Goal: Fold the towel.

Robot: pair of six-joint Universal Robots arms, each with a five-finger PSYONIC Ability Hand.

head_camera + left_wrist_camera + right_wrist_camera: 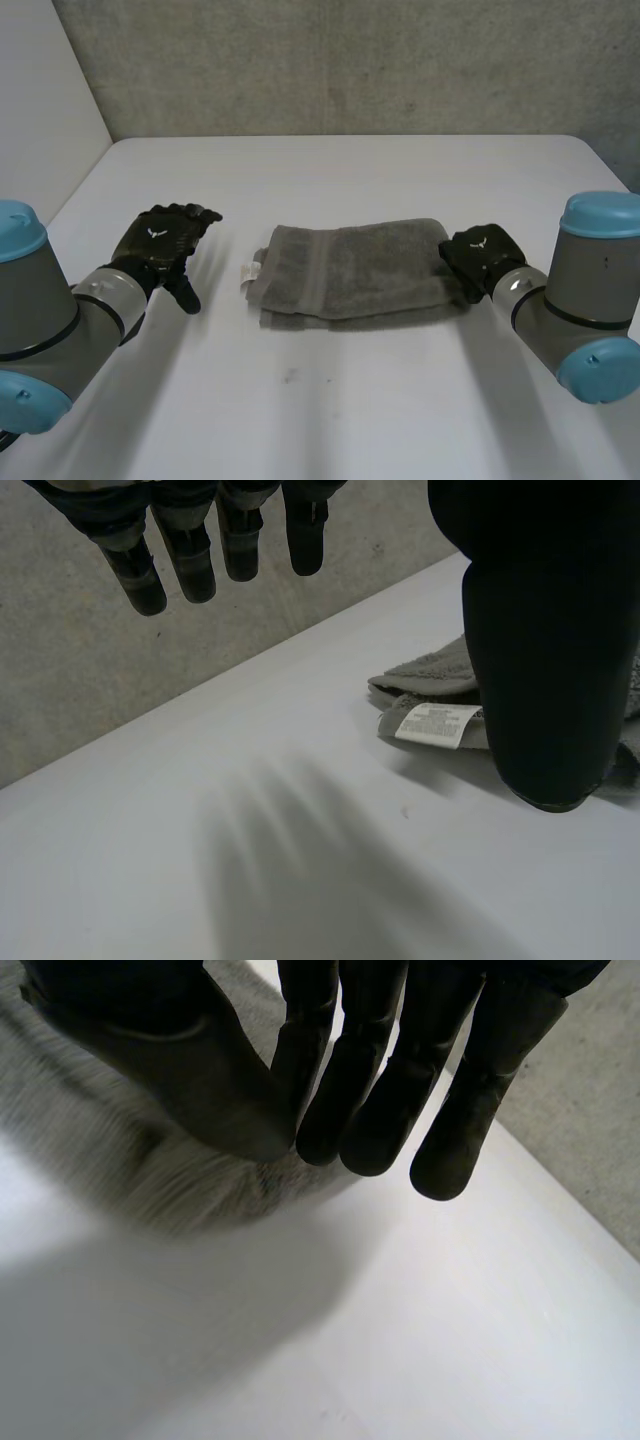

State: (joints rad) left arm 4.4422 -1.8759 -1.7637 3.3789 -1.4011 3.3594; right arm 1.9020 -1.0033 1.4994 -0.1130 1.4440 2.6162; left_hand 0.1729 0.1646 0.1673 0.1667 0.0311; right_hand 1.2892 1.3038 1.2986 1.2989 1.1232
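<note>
The towel lies folded in the middle of the table. Its long axis runs left to right, and the right end sits a little farther from me than the left. A small white label sticks out at its left end, and a lower layer peeks out along the near edge.

My left hand hovers over bare table to the left of the towel, well apart from it. From its wrist camera its fingers hang straight and spread, away from the thumb, with nothing held. Past the thumb I see the towel's corner and the label.

My right hand is at the towel's right end, against its edge. From its wrist camera the hand hangs over the towel, which is smeared there, and I cannot tell whether it grips the cloth.

The table is plain white. A grey concrete wall stands behind it, with a white panel at the far left. Both arms are cut off at the side edges of the head view.
</note>
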